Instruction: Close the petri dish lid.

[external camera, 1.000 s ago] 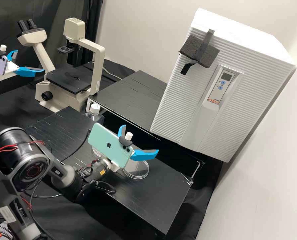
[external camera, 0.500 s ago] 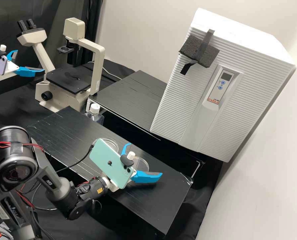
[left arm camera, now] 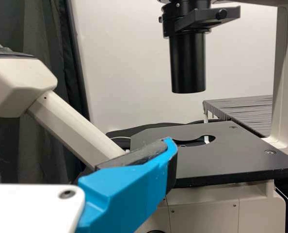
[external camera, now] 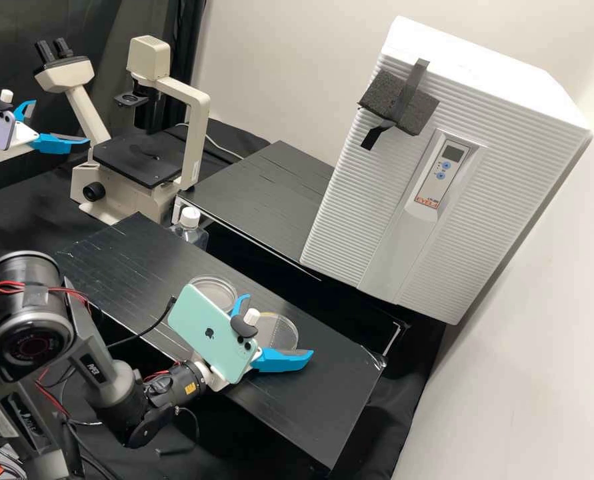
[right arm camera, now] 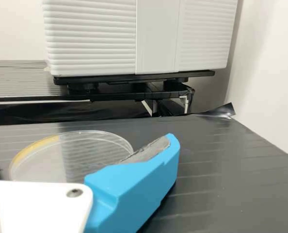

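- Over on the black bench, the right gripper has dropped lower in the last second, then eased back a touch. Left gripper hasn't budged, parked by the microscope with its fingers spread.
- Right claw's open too, nothing gripped. One clear round piece of the petri dish set sits ahead of its fingers, flat on the bench.
- Second round piece was mostly behind the phone a second ago; way more of it shows now, just beside the first.
- My read: it's lining up low for a side grab. Lid's not on yet, I think, so lift and place are still to come.
- Can't tell which piece is the lid, tbh.
- Phone and a finger cover bits of the near piece, so whether anything's touching it is anyone's guess.
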